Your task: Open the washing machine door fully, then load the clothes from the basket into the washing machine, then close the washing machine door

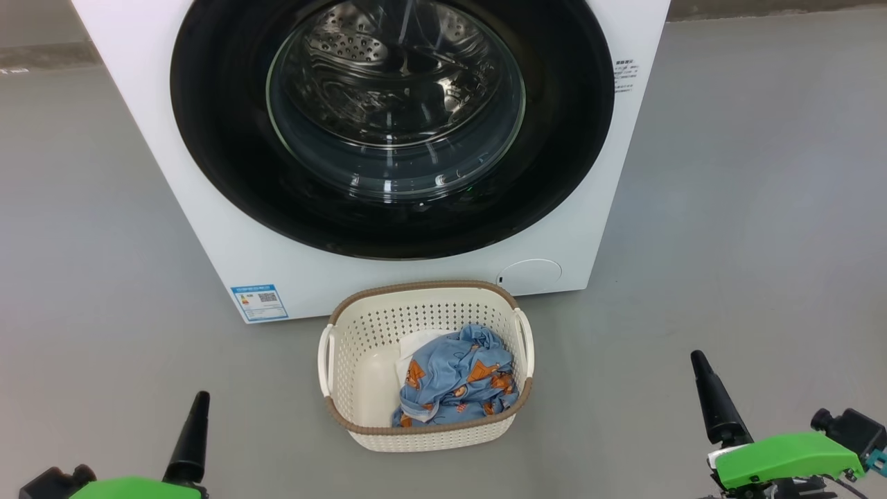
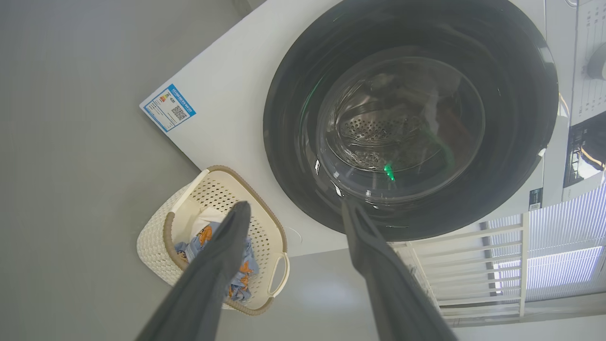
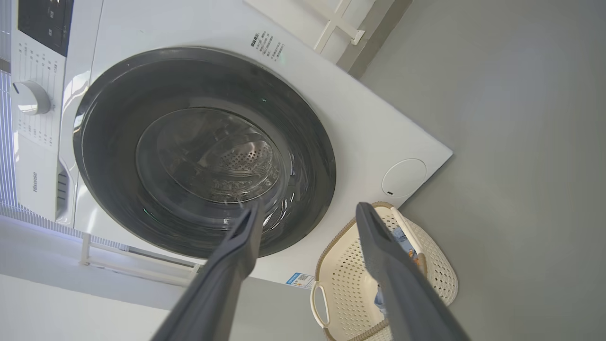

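The washing machine (image 1: 208, 242) stands straight ahead, and its door (image 1: 222, 138) lies shut, flush against the white front. Through the glass bowl (image 1: 395, 104) I see the steel drum. On the floor in front sits the basket (image 1: 423, 285), holding the clothes (image 1: 457, 378), blue bear-print fabric over a white piece (image 1: 416, 346). My left gripper (image 2: 296, 206) is open and empty, low at the left; one finger (image 1: 190, 436) shows in the head view. Low at the right, my right gripper (image 3: 310, 208) is also open and empty, one finger (image 1: 714, 402) showing. Both hang well short of the basket and the door.
Grey floor (image 1: 748, 208) spreads to both sides of the machine. A blue label sticker (image 1: 259, 302) and a small round flap (image 1: 530, 275) sit low on the machine's front. The control panel with a knob (image 3: 31, 97) is above the door. A white railing (image 2: 473, 255) stands beside the machine.
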